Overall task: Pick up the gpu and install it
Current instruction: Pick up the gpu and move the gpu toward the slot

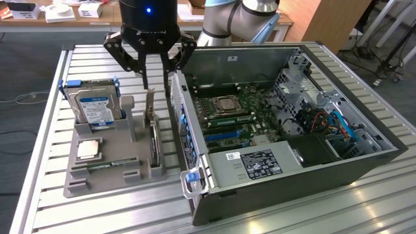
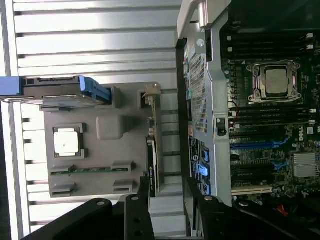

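The gray tray (image 1: 104, 183) holds the card (image 1: 154, 146) standing on its edge, a hard drive (image 1: 94, 109) and a chip (image 1: 88, 149). The gripper (image 1: 157, 85) hangs just above the card, jaws apart, holding nothing.

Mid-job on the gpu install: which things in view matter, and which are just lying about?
Job: gpu, gripper open over it, open computer case.
Lying about: hard drive, processor chip, memory stick, all on the gray holder.

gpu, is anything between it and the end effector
Nothing visible. The open end effector hangs over the gpu, which stands on edge in the grey holder beside the computer case.
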{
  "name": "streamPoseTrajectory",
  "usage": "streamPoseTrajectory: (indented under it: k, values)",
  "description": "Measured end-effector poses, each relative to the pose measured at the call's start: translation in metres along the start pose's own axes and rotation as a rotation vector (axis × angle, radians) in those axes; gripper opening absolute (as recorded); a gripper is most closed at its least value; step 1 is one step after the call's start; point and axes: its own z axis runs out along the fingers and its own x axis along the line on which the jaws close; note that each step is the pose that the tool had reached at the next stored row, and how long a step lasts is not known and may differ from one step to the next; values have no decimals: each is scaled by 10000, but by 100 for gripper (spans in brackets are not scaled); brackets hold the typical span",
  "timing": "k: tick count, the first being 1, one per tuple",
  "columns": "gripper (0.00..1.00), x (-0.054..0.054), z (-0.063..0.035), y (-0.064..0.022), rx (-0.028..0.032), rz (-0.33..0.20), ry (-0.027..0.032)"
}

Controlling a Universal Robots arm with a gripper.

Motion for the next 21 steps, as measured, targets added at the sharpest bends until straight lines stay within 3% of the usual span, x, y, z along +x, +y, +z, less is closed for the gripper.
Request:
streamPoseTrajectory:
  k: [21]
  values:
    - [42,11,358,-16,1,0,1]
